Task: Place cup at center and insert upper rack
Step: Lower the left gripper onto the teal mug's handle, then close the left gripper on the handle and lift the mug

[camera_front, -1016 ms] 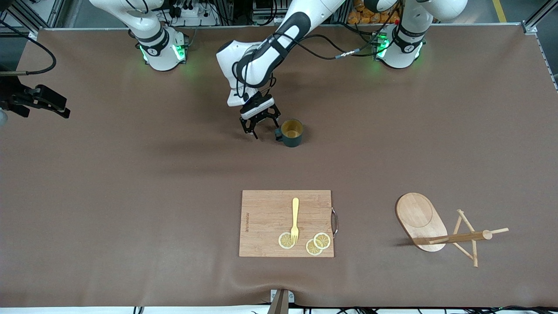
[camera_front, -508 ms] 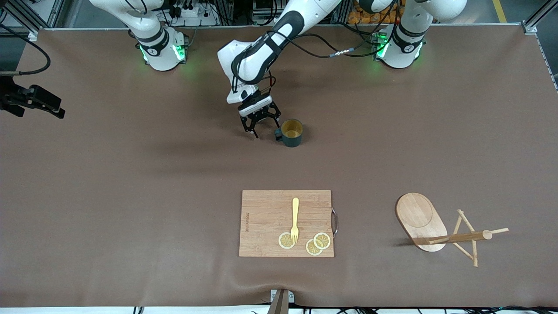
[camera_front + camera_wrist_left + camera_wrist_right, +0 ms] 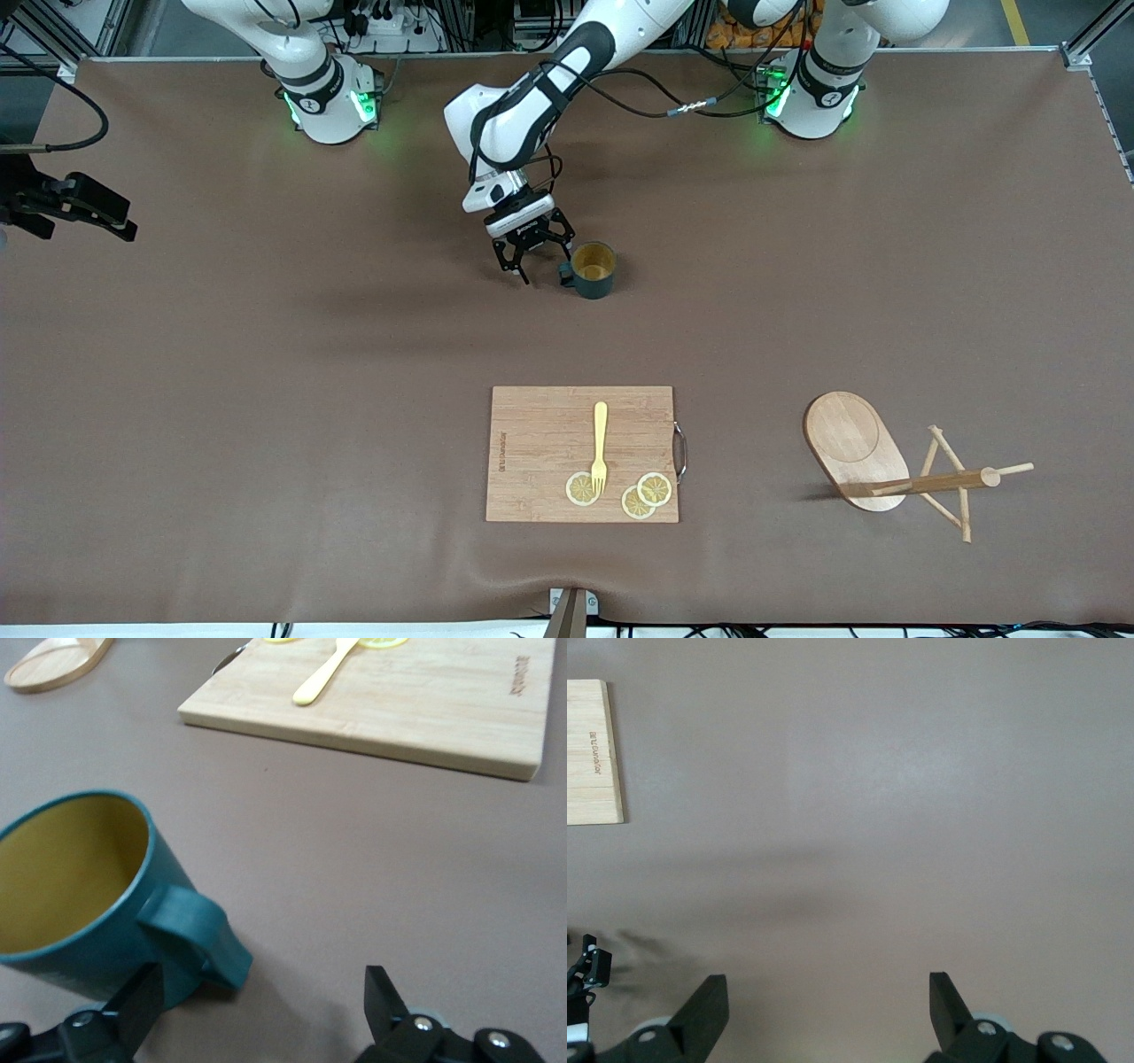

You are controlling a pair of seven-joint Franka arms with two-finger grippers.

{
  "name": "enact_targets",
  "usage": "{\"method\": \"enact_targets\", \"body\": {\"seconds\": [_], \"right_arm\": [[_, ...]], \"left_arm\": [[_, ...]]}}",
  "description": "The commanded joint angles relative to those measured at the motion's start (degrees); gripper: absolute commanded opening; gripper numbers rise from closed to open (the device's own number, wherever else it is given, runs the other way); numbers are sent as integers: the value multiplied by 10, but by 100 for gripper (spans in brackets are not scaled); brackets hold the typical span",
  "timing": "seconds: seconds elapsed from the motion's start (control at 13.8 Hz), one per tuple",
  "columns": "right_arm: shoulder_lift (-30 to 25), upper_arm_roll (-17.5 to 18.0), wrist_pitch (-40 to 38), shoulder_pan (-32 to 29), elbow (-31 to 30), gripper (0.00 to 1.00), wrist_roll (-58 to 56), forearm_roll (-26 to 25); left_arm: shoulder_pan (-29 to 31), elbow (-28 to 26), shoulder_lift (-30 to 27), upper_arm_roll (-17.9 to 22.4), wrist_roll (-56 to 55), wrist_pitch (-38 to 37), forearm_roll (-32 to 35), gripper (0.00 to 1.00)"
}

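Observation:
The cup [image 3: 593,269], dark teal with a yellowish inside, stands upright on the table, and its handle [image 3: 193,932] points toward the right arm's end. My left gripper [image 3: 537,263] is low beside the cup and open; the handle lies between its fingers [image 3: 140,1003] without being clamped. The upper rack [image 3: 895,465], a light wooden mug tree, stands upright toward the left arm's end, nearer to the front camera than the cup. Its oval base [image 3: 55,659] shows in the left wrist view. My right gripper [image 3: 113,221] waits open, high over the right arm's end.
A wooden cutting board [image 3: 540,443] lies nearer to the front camera than the cup. It carries a yellow fork [image 3: 600,447] and lemon slices [image 3: 654,488]. Brown cloth covers the table [image 3: 266,399]. The board's edge [image 3: 594,753] shows in the right wrist view.
My left gripper has come down a little and closer to the cup's handle, still open. The right gripper has stayed in place. Cup and rack have not moved.

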Motion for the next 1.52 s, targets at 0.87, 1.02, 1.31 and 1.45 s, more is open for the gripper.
{"method": "enact_targets", "body": {"seconds": [0.87, 1.02, 1.31, 1.45], "right_arm": [[4, 5, -4, -7, 12, 100, -1, -1], [4, 5, -5, -7, 12, 100, -1, -1], [4, 5, -6, -7, 12, 100, -1, -1], [3, 5, -6, -7, 12, 100, -1, -1]], "left_arm": [[9, 11, 36, 5, -10, 0, 93, 100], [13, 11, 36, 7, -10, 2, 101, 100], [14, 12, 43, 15, -10, 9, 106, 100], [14, 11, 43, 15, -11, 10, 106, 100]]}}
